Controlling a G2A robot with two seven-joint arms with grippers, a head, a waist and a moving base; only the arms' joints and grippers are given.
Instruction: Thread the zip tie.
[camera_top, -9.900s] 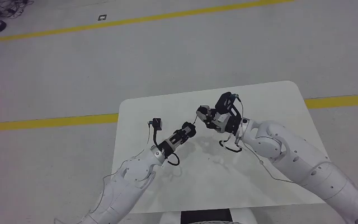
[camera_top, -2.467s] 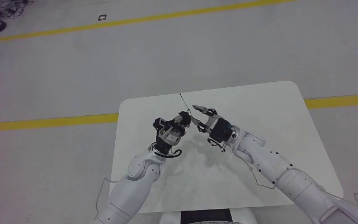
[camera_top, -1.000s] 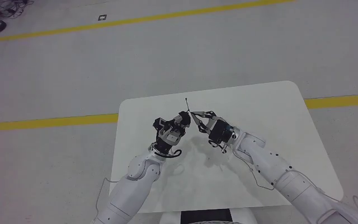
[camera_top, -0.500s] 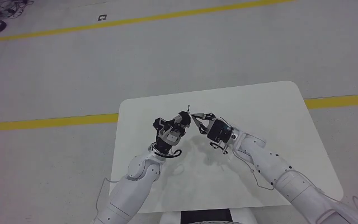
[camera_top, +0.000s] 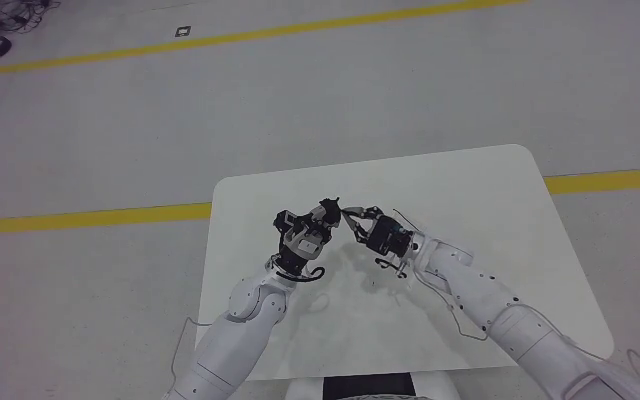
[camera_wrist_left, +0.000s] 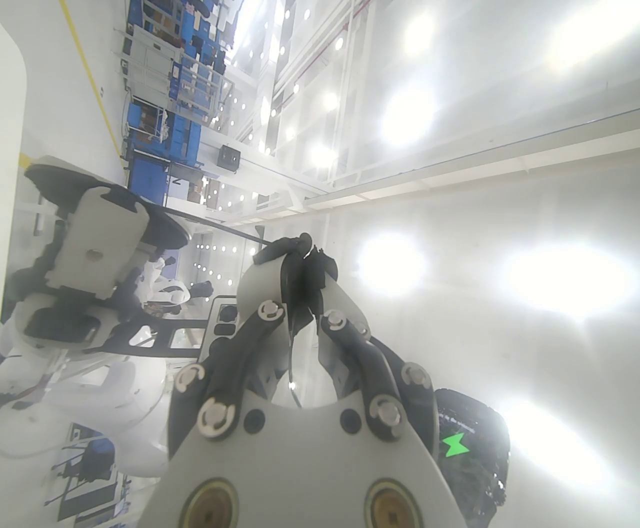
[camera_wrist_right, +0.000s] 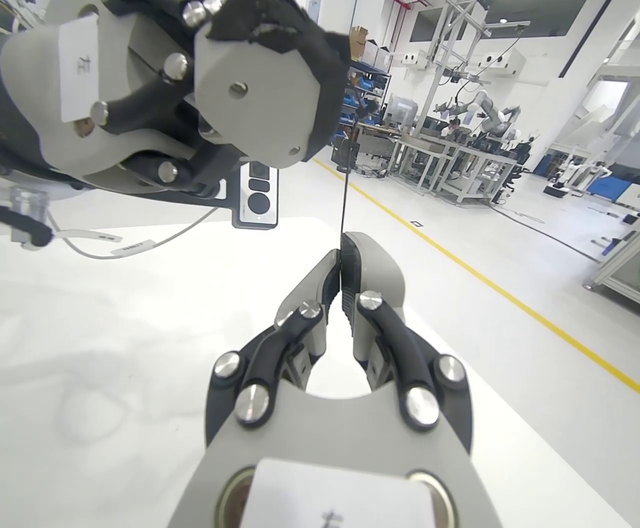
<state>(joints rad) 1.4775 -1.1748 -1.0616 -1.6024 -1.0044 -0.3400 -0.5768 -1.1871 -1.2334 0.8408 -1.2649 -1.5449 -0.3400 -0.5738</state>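
Observation:
The zip tie (camera_wrist_right: 344, 210) is a thin black strap stretched between my two grippers above the white table (camera_top: 480, 200). My right gripper (camera_wrist_right: 341, 260) is shut on the strap near its fingertips. From there the strap runs straight to my left gripper (camera_wrist_left: 304, 255), which is shut on the tie's other part; a loose strand (camera_wrist_left: 292, 350) hangs down between its fingers. In the top view the left gripper (camera_top: 330, 208) and the right gripper (camera_top: 347, 213) stand tip to tip over the table's middle back area.
The table's far edge (camera_top: 380, 160) lies just beyond the grippers. Bare table surface spreads to the right (camera_top: 500, 260) and toward the front. A yellow floor line (camera_top: 100, 216) runs past the table on both sides.
The strap end sticking out beyond the left gripper has grown steadily shorter. The right gripper, open 2.5 s ago, has come up to the left gripper and shut on the strap.

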